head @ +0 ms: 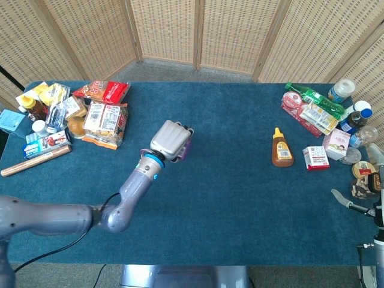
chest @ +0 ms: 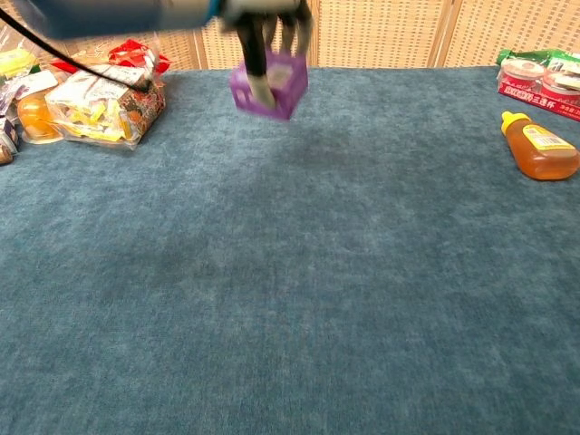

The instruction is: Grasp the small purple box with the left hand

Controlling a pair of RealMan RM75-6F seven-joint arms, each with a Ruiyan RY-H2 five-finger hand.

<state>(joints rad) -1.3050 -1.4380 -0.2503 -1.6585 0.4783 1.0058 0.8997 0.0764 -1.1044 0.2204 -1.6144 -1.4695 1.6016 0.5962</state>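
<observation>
My left hand [head: 167, 140] grips the small purple box [chest: 269, 83] from above and holds it raised off the blue table [head: 228, 180]. In the head view only a purple sliver of the box [head: 185, 149] shows beside the curled fingers. In the chest view the left hand [chest: 263, 27] is at the top edge, with its fingers wrapped down over the box. My right hand [head: 360, 204] hangs at the table's right edge, with one finger sticking out to the left and nothing seen in it.
Snack packets [head: 102, 120] and small items crowd the far left of the table. A honey bottle [head: 281, 148], a small red and white carton [head: 315, 158] and several bottles and packets [head: 324, 108] lie at the right.
</observation>
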